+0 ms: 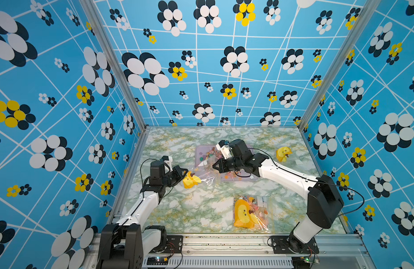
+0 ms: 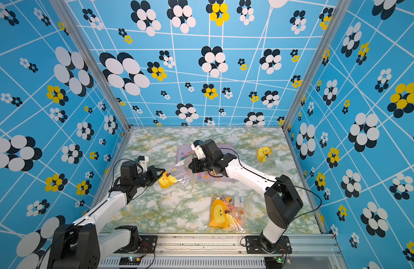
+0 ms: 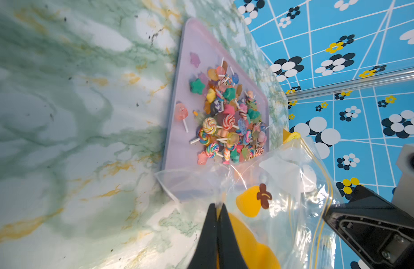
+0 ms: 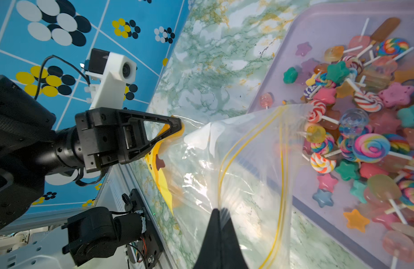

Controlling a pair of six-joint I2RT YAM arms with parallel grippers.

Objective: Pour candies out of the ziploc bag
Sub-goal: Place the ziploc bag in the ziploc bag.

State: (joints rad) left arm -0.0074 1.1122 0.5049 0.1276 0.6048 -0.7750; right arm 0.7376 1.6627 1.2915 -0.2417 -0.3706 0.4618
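A clear ziploc bag with a yellow duck print hangs stretched between my two grippers, low over the marble table. My left gripper is shut on its yellow duck end. My right gripper is shut on the clear plastic near the yellow zip line. The bag's mouth reaches over the edge of a lilac tray. The candies, swirl lollipops and star shapes in many colours, lie heaped on that tray. Some candies show through the plastic at the mouth.
A second ziploc bag with a duck print and sweets inside lies flat near the front edge. A yellow duck figure and a small white scrap sit at the back right. Patterned walls close in three sides.
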